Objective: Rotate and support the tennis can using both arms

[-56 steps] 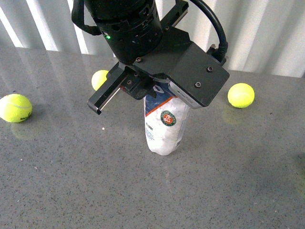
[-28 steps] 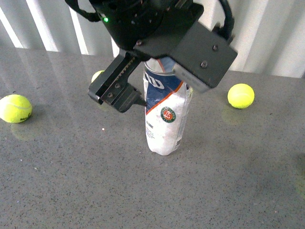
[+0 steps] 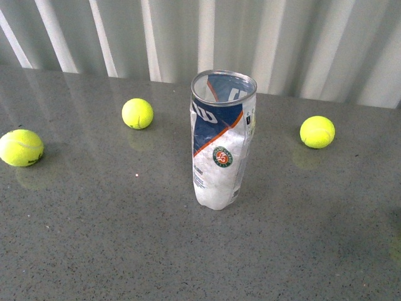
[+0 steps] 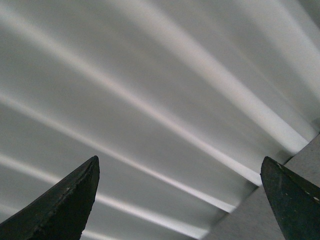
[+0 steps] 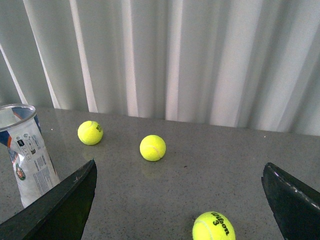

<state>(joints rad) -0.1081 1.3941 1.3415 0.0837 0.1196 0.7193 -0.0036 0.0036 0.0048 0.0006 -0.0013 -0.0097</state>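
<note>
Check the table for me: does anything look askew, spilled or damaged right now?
The tennis can stands on its base with its open silver rim up, leaning slightly and empty of balls. Three tennis balls lie loose on the grey table around it. No damage is visible.

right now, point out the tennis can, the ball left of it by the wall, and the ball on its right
tennis can (image 3: pixel 220 147), front view, on the round emblem of its label
left ball (image 3: pixel 137 113), front view, middle of the ball
right ball (image 3: pixel 317 132), front view, middle of the ball
</note>
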